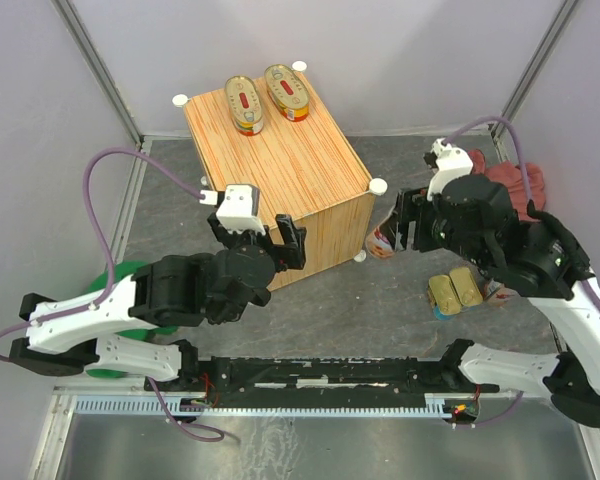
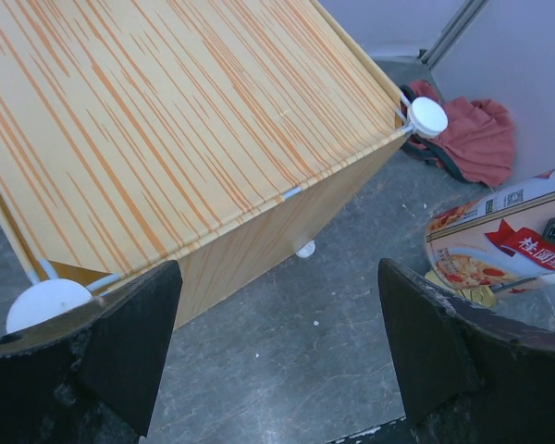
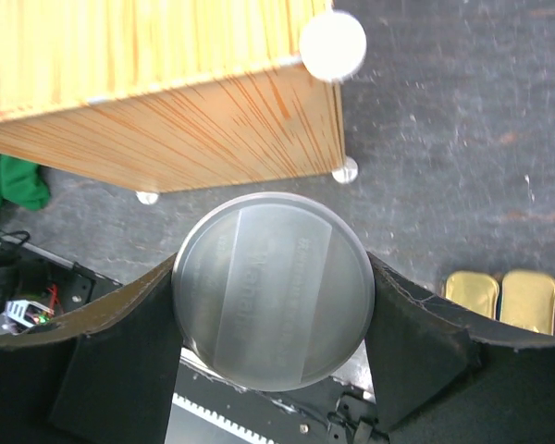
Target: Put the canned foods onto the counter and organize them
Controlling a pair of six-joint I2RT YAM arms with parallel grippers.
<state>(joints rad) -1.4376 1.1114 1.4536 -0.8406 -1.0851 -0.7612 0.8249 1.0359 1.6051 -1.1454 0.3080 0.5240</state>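
1. Two oval cans [image 1: 245, 105] sit at the counter's [image 1: 290, 185] far edge.
2. Our right claw [image 3: 273, 310] grips a tall can [image 3: 273, 268] beside the counter; our left claw [image 2: 282, 356] gapes empty.
3. Next, we likely must lift it onto the top.

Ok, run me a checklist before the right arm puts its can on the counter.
1. Grip: right gripper shut on the tall can, a finger on each side: ok.
2. Room: the counter has its near half bare: ok.
3. Neighbours: both oval cans sit at the far edge, away from the bare part: ok.
4. Path: left gripper open, empty, at the counter's near edge; may crowd the way: cannot tell.
5. Can above the counter top's height: cannot tell.
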